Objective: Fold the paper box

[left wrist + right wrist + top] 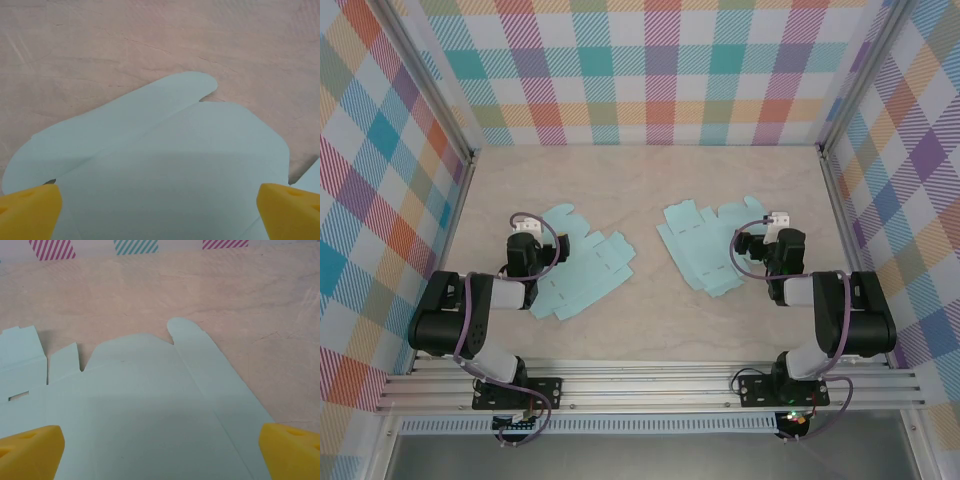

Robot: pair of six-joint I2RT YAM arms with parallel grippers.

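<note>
Our left gripper (157, 196) hovers wide open over the left blank (165, 145). Our right gripper (161, 436), equally wide, hovers over the right blank (140, 390).

The tabletop (650, 180) is a pale beige surface with a soft, marble-like pattern. Two flat, unfolded box blanks of light blue paper lie directly on it, both in the near half. The left blank (585, 270) lies on the left side and the right blank (705, 245) on the right side. They do not touch, and a strip of bare tabletop shows between them. Both blanks lie flat, each turned at an angle. Their edges have rounded flaps and small notches, and the right blank shows faint crease lines.
</note>
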